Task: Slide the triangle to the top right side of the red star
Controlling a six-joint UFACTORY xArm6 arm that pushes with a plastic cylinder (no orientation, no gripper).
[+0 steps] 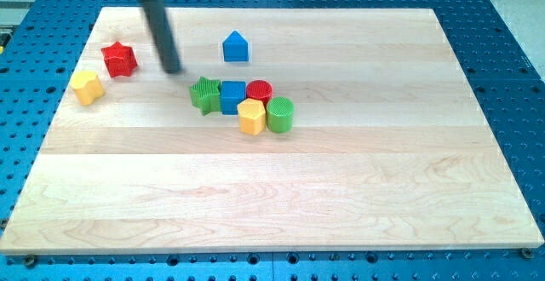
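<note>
The blue triangle-topped block sits near the view's top, a little left of centre. The red star lies at the upper left of the wooden board. My tip is moving just over the board between them, to the right of the red star and to the lower left of the blue block, touching neither.
A yellow block lies below-left of the red star. A cluster sits mid-board: green star, blue cube, red cylinder, yellow hexagon, green cylinder. The board lies on a blue perforated base.
</note>
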